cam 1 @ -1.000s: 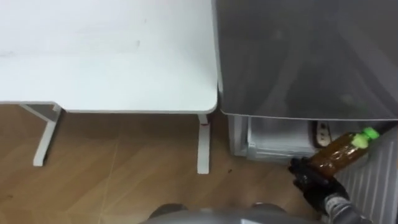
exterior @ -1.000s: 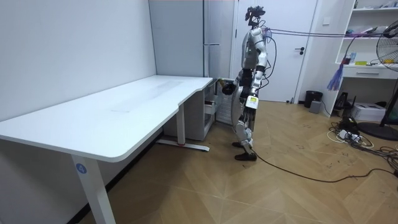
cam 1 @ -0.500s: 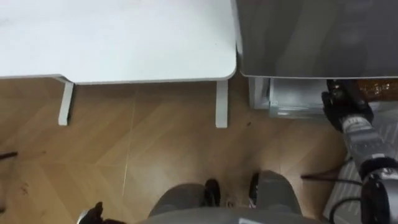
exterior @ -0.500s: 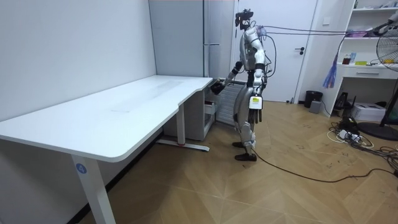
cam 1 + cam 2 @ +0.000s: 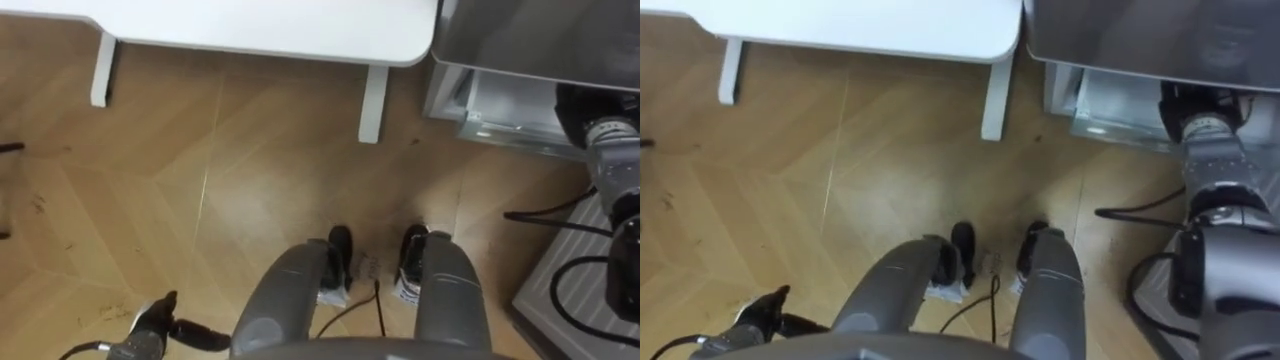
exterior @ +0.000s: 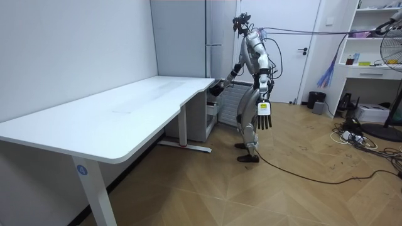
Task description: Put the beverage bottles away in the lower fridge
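Drink and grip alike cannot be told: the right hand [image 5: 1188, 102] reaches into the pale, open lower fridge compartment [image 5: 1110, 105], its fingers hidden behind the flat grey fridge front [image 5: 1140, 30]. The left hand [image 6: 264, 117] hangs empty, fingers straight. If released unseen, a bottle could topple and roll onto the wooden floor [image 5: 890, 170].

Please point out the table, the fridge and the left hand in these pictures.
table [image 6: 125, 113]: room view, on its white top.
fridge [image 5: 1140, 30]: right eye view, on its grey front.
left hand [image 6: 264, 114]: room view, on the hand's middle, above its straight fingers.
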You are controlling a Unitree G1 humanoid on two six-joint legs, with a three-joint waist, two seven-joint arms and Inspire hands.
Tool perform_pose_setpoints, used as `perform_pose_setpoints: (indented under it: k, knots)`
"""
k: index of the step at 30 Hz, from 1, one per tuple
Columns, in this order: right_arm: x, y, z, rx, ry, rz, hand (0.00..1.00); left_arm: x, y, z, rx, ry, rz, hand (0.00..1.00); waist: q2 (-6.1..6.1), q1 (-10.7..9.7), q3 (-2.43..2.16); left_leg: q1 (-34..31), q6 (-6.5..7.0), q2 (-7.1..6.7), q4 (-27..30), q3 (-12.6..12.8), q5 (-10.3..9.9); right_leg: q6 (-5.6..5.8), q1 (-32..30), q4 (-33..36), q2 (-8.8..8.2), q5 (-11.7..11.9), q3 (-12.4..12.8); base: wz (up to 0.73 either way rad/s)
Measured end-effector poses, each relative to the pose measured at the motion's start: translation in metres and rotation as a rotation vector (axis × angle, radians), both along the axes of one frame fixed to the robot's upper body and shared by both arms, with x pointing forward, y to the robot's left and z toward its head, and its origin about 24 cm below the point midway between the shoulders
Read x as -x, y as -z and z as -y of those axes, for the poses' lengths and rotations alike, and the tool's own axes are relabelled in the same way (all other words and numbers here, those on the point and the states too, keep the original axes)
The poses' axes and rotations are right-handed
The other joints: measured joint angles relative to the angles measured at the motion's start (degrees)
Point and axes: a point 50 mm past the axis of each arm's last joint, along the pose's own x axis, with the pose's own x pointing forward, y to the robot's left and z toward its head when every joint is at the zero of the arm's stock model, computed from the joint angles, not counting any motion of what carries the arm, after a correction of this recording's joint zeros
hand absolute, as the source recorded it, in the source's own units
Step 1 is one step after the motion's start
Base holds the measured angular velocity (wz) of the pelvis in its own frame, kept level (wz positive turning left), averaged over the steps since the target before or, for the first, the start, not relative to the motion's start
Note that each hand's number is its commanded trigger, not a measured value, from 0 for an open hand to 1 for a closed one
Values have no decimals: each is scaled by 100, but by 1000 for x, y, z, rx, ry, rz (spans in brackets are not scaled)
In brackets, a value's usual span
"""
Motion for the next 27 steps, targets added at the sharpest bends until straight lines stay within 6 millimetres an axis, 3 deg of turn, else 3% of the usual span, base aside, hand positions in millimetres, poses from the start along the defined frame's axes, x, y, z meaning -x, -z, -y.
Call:
perform_pose_setpoints:
  k: [4, 5, 6, 14, 27]
  knots:
    - [-4, -4, 0, -9, 14, -10, 100, 0, 0, 0, -1, 5, -3, 0, -45, 75, 15, -47, 25, -6, 36, 59, -15, 5, -101, 98, -15, 4, 57, -3]
    - [-5, -5, 0, -9, 15, -12, 69, 0, 0, 1, -1, 9, -4, 0, -63, 96, 10, -64, 25, -6, 40, 80, -15, 2, -136, 117, -15, 7, 80, -9]
    - [-6, -7, -1, -3, 12, -15, 0, -1, 0, 2, 0, 19, -6, 0, -83, 118, 14, -112, 26, -4, 52, 97, -14, -3, -189, 162, -15, 10, 101, -5]
    - [-10, -12, 1, 6, 49, -37, 0, -4, 0, 4, 7, 44, -2, 0, -112, 181, 8, -429, 32, 79, 248, 46, -4, -59, -366, 185, 13, 102, -25, 4]
    - [-3, -2, 2, 1, 66, -114, 0, -3, 1, 8, 43, 68, -17, 0, -179, 251, -22, -223, 78, 73, 149, 17, 29, -11, -119, 9, 27, 202, -77, 0]
